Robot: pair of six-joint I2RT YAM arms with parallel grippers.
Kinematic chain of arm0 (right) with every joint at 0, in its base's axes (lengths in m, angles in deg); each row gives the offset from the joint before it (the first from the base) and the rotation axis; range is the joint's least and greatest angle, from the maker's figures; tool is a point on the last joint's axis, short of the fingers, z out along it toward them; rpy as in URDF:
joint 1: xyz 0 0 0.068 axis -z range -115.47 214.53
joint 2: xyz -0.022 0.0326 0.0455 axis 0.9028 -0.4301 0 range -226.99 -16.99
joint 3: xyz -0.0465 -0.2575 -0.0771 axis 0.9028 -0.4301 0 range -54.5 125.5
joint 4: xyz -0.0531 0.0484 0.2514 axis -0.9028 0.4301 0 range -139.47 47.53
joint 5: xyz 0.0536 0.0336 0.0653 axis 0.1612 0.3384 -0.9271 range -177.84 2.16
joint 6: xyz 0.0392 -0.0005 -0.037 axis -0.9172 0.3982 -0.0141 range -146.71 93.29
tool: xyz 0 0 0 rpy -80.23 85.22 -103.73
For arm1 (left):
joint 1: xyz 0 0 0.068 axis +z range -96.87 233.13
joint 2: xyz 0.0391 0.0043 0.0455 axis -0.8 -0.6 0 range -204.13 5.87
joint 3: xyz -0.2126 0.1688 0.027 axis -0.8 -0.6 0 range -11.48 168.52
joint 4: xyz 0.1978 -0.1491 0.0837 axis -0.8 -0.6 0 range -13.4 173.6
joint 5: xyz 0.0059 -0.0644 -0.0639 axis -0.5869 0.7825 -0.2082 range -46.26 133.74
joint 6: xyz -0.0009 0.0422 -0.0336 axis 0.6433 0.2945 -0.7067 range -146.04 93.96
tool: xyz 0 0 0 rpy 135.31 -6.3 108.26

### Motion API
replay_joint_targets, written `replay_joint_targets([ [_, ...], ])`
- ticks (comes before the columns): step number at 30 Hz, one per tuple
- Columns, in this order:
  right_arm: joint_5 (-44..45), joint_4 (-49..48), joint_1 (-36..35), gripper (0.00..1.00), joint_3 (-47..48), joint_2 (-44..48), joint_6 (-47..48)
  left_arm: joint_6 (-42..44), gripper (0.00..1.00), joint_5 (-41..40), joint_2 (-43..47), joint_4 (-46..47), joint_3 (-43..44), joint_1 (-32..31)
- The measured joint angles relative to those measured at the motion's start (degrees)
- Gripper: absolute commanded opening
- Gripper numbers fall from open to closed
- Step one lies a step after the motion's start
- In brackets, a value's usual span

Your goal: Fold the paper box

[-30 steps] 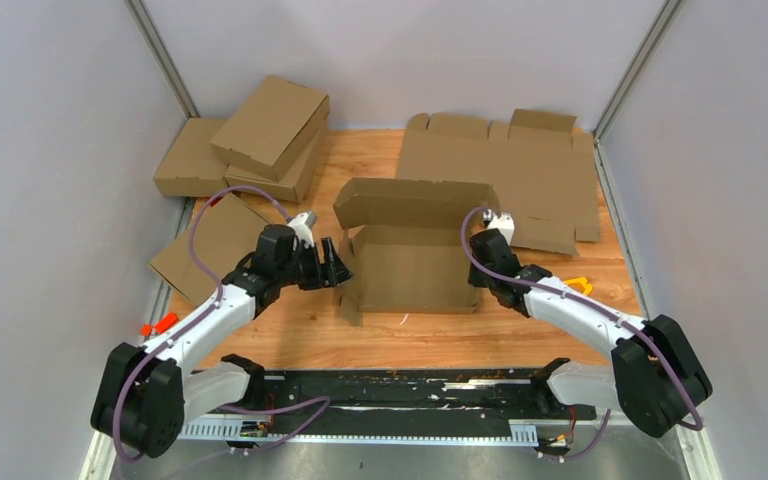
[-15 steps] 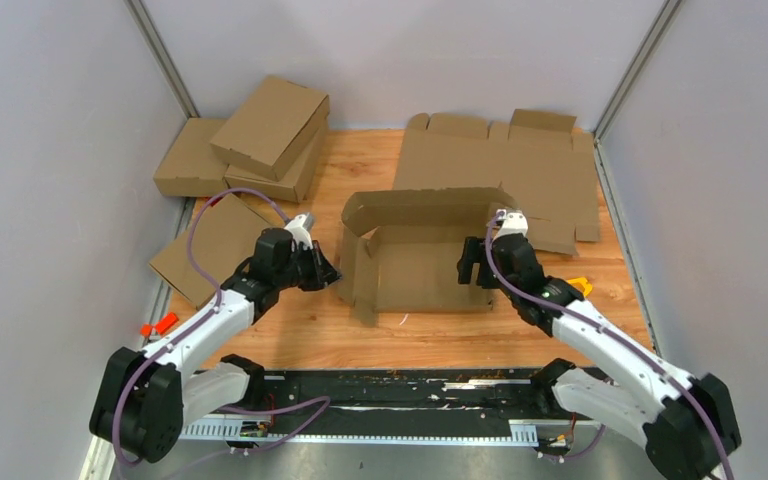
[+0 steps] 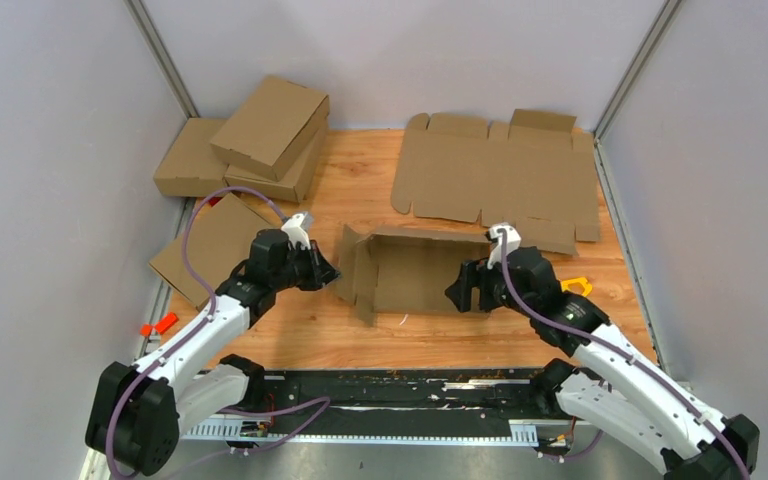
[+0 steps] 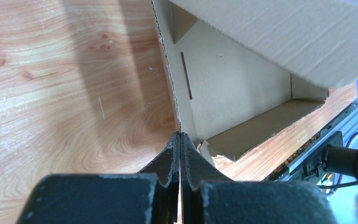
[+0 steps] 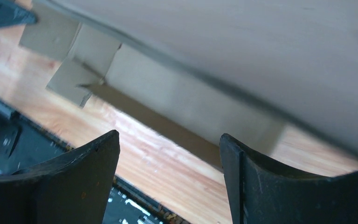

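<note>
Tightly closed, left hand (image 4: 180, 140) touches paper box (image 4: 233, 86).

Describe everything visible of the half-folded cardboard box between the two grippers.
The paper box is plain brown corrugated cardboard: a shallow rectangular tray on the wooden table, its lid tilted down over it, not yet closed, a gap showing beneath. Its left side flap splays outward. The shut left gripper meets that flap's edge; the open right gripper stands at its right end.
</note>
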Motion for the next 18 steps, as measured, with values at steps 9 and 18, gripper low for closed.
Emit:
replay_joint_targets([
  [9,-0.5,-8.3,-12.7,0.76,1.2,-13.9,1.0,0.4,0.0,-0.2,0.4,-0.3,-0.2,0.0],
  [18,12.5,-13.6,-12.0,0.77,15.9,-26.7,5.9,2.8,0.0,-0.4,-0.2,-2.9,-0.2,-0.6],
])
